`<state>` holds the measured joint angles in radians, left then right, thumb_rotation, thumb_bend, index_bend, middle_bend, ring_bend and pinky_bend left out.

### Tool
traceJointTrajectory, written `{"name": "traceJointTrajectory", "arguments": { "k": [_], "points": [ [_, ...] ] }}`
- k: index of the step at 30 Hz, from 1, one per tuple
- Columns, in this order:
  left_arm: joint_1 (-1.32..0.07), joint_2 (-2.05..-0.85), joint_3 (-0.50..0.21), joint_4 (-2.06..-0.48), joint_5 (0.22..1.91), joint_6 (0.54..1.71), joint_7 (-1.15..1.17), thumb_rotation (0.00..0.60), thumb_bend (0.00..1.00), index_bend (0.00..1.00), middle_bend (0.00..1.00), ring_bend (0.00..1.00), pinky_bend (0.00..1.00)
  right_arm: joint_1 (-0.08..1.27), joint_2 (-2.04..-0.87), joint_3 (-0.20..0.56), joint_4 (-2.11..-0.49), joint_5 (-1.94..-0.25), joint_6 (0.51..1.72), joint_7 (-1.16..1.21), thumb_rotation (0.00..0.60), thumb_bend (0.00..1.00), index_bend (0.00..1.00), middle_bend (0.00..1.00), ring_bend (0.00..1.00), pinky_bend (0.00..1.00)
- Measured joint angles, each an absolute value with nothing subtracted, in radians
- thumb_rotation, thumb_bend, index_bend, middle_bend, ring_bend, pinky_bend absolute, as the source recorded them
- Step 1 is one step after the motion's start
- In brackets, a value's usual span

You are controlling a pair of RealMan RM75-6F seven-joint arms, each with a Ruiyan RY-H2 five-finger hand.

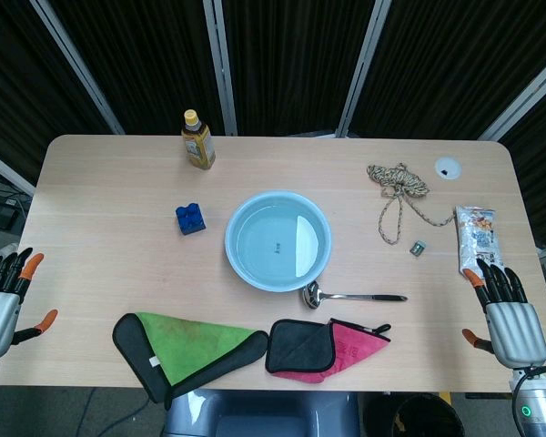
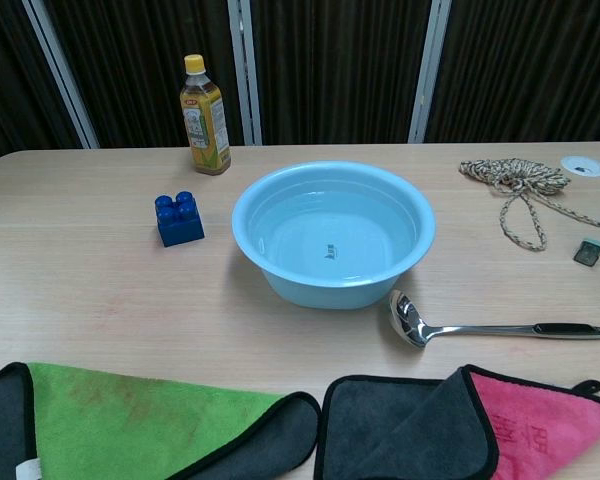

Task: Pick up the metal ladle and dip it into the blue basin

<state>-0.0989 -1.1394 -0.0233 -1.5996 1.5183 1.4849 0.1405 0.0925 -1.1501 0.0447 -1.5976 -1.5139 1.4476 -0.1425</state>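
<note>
The metal ladle (image 1: 350,296) (image 2: 480,326) lies flat on the table just in front of the blue basin (image 1: 278,240) (image 2: 333,233), bowl toward the basin, black-tipped handle pointing right. The basin holds clear water. My right hand (image 1: 504,312) hovers at the table's right front edge, fingers straight and apart, empty, well right of the handle's end. My left hand (image 1: 4,297) is at the left edge, fingers spread, empty. Neither hand shows in the chest view.
A green and black cloth (image 1: 187,349) and a pink and grey cloth (image 1: 328,347) lie along the front edge. A blue block (image 1: 190,218), a tea bottle (image 1: 197,139), a coiled rope (image 1: 398,187), a snack packet (image 1: 475,237) and a small dark clip (image 1: 418,247) sit around the basin.
</note>
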Motion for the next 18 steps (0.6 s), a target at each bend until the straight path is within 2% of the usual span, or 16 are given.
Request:
{"name": "traceJointTrajectory", "arguments": {
  "k": [11, 18],
  "points": [
    [-0.102, -1.14, -0.018, -1.591, 1.563, 1.504, 0.096, 0.492, 0.26, 0.0, 0.0, 0.0, 0.0, 0.082, -1.146, 0.031, -1.604, -1.541, 1.472, -0.151, 0.6, 0.03, 0.01, 0.0, 0.0, 0.0],
    [-0.107, -1.122, -0.009, -1.596, 1.57, 1.486, 0.06, 0.49, 0.25, 0.0, 0.0, 0.0, 0.0, 0.103, -1.146, 0.0, -1.607, -1.563, 1.398, -0.127, 0.6, 0.05, 0.22, 0.0, 0.0, 0.0]
  ]
}}
